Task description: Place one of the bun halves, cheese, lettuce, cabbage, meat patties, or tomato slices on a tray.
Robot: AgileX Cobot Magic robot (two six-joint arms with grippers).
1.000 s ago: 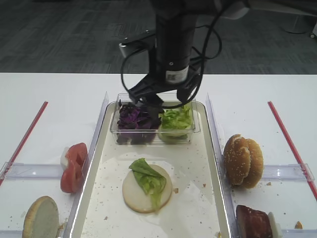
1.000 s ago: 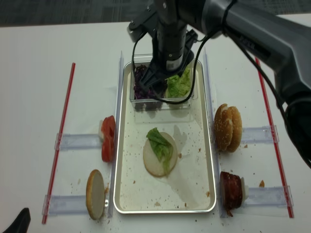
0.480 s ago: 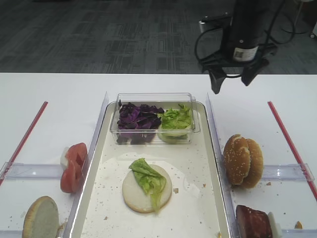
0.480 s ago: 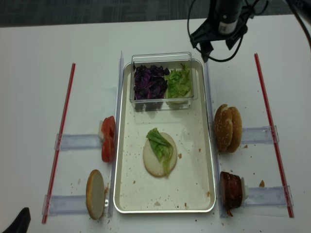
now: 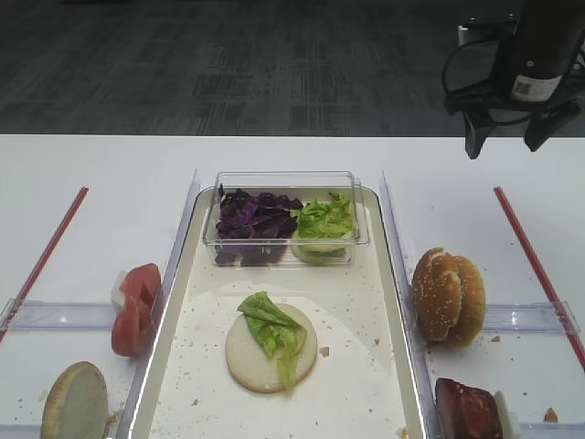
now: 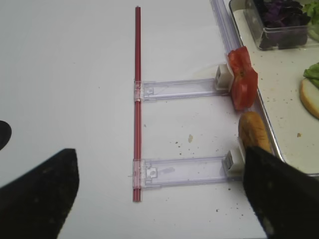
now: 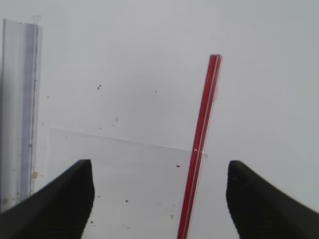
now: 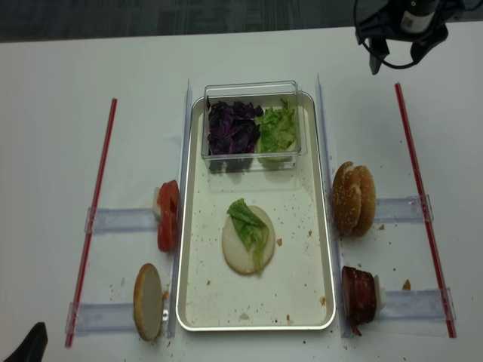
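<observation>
The white surface (image 8: 45,68) carries everything, with broad bare stretches at its far left and far right, outside two red strips (image 8: 94,204) that run front to back.

The tray (image 8: 190,226) lies lengthwise in the middle, its silvery rim flanked on both long sides by upright clear plastic rails (image 8: 183,121). Much of its crumb-speckled floor shows bare, mostly toward the near end.

A clear plastic tub (image 8: 253,89) sits across the tray's far end, holding the cabbage (image 8: 232,127) on the left and green leaves (image 8: 279,130) on the right.

Near the tray's middle lies a pale bun disc (image 8: 240,253), with the lettuce (image 8: 249,222) draped over it and reaching past the disc's far edge.

Right of the tray, just outside the rail, two sesame bun halves (image 8: 353,198) stand on edge; nearer the front edge a meat patty (image 8: 358,296) stands likewise. On the left, tomato slices (image 8: 167,215) lean beside the rail, and another bun half (image 8: 148,300) stands nearer the front.

The right claw (image 8: 398,54) hangs above the surface's far right corner, well apart from the tray, its fingers (image 7: 65,199) spread wide with nothing between them; a red strip shows below the gap.

The left claw (image 6: 159,199) is above the left side of the surface, its dark fingers (image 6: 40,194) wide apart and empty.
</observation>
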